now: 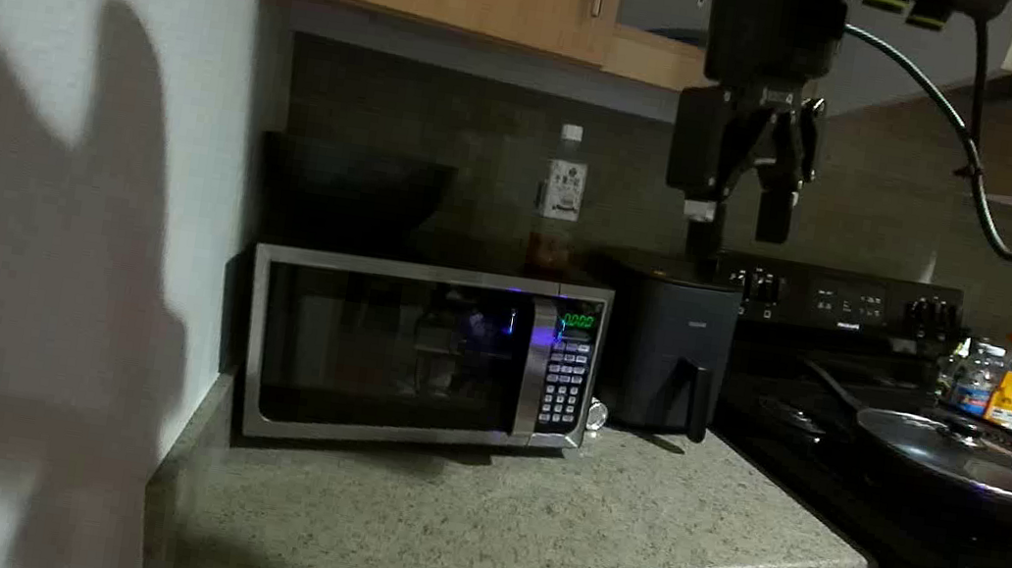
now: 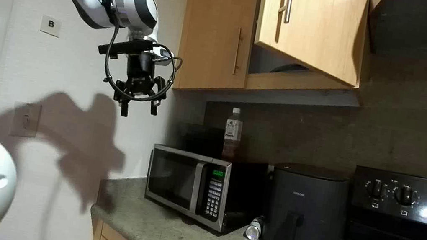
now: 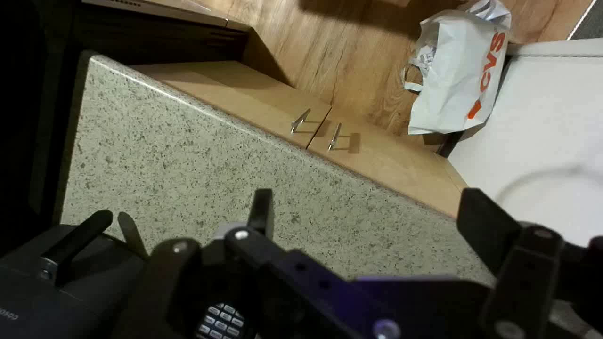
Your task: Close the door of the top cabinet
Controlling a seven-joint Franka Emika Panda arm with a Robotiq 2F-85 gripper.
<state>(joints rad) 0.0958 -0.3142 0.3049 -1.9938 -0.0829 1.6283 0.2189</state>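
Note:
The top cabinet (image 2: 287,80) is light-tan wood with a pale grey interior; its bottom rail also shows in an exterior view (image 1: 656,60). Its narrower door (image 2: 320,30) stands swung open, with a vertical silver bar handle (image 2: 289,0) at its free edge. The door's grey inner face (image 1: 922,70) is partly hidden behind the arm. My gripper (image 2: 139,109) points down, open and empty, apart from the door, left of it and lower in that view. In the other picture angle, the gripper (image 1: 740,228) hangs left of the cabinet. The wrist view shows the spread fingers (image 3: 367,207) above the counter.
The wider cabinet door (image 2: 218,32) is shut. Below stand a microwave (image 2: 171,177), a bottle (image 2: 233,129), a black air fryer (image 2: 304,218) and a can (image 2: 253,229) on the speckled counter (image 1: 531,525). A stove with a lidded pan (image 1: 967,458) stands alongside.

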